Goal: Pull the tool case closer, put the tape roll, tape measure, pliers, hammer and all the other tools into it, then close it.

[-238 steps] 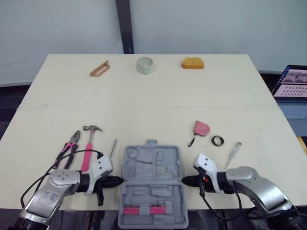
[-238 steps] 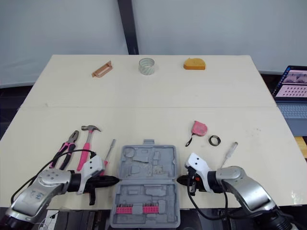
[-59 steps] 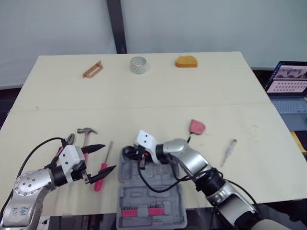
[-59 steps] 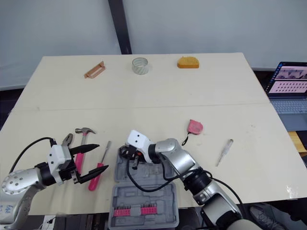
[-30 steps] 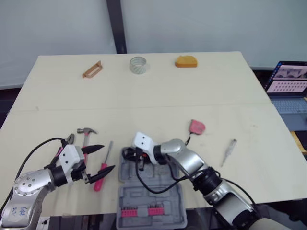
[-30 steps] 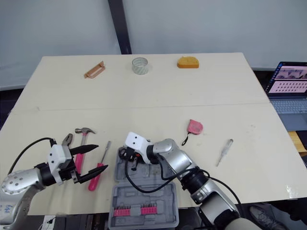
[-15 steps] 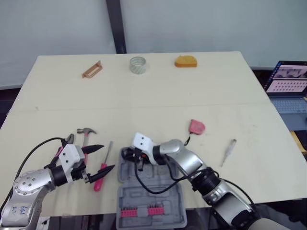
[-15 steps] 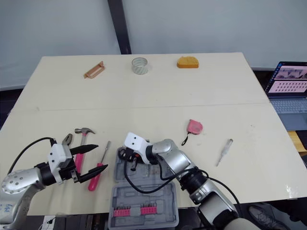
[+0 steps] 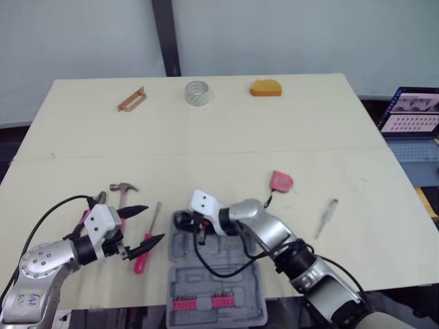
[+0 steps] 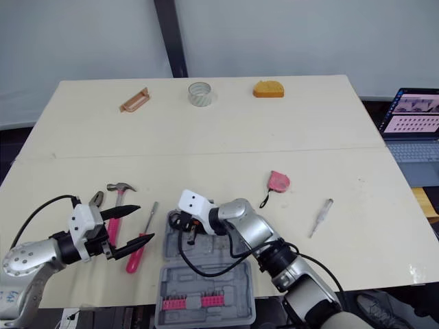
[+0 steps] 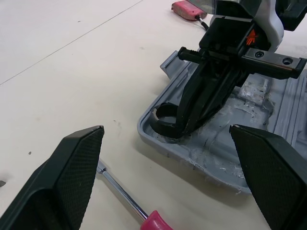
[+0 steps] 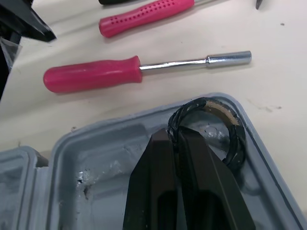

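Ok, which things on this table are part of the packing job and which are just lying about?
Job: tool case, black tape roll in the right hand, pink tape measure, pliers, hammer, pink screwdriver, clear-handled screwdriver.
Lying about, likely: brown block, pale tape roll, orange piece at the far edge; laptop off the table.

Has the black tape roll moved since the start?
Yes. The tape roll lay right of the tape measure; now it's left of it, in the case, held by the right gripper.
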